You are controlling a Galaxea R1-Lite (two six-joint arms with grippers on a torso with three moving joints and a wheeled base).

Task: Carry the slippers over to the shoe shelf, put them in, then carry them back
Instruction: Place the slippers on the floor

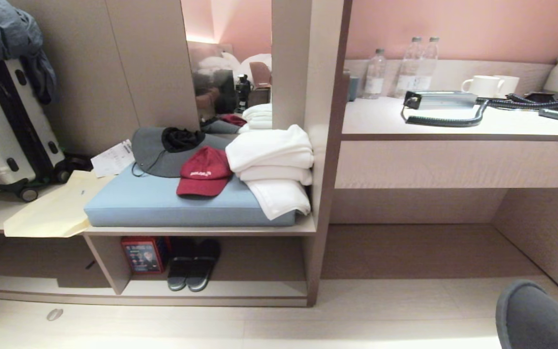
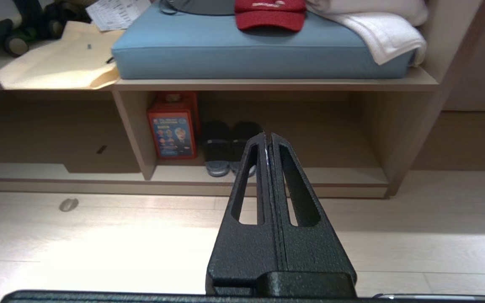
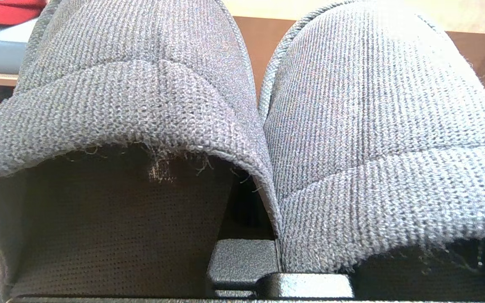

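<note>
My right pincer [image 3: 276, 269] is clamping shut on the slippers [image 3: 242, 126], its jaws squeezed together on the adjoining inner edges of the two, so both grey knitted toes are filling the wrist view side by side and pointing away from me. In the head view only the rounded toe of one slipper [image 1: 535, 315] is poking into the lower right corner, hanging above the pale floor [image 1: 308, 320].

My left pincer [image 2: 267, 136] is closed with nothing in it, idling low over the floor and pointing toward the shoe shelf [image 2: 267, 179].

That shelf [image 1: 211, 291] is sitting low, ahead and off to my left, under the blue cushion [image 1: 162, 203] with the red cap [image 1: 205, 170] and white towels [image 1: 271, 165]. A darker pair of sandals [image 1: 194, 264] is already standing in it beside a red box [image 1: 143, 254], toes inward. The free stretch of the shelf is lying to the right of those sandals, toward the upright post [image 1: 315, 261].

So what I am carrying is well apart from the opening, to its right, on my right arm's side. I am judging that the slippers' long axis is already running roughly toward the wall, which would suit a toes-first slide into that free stretch once I am squared up in front of it. The low top board is looking like the tight spot.
</note>
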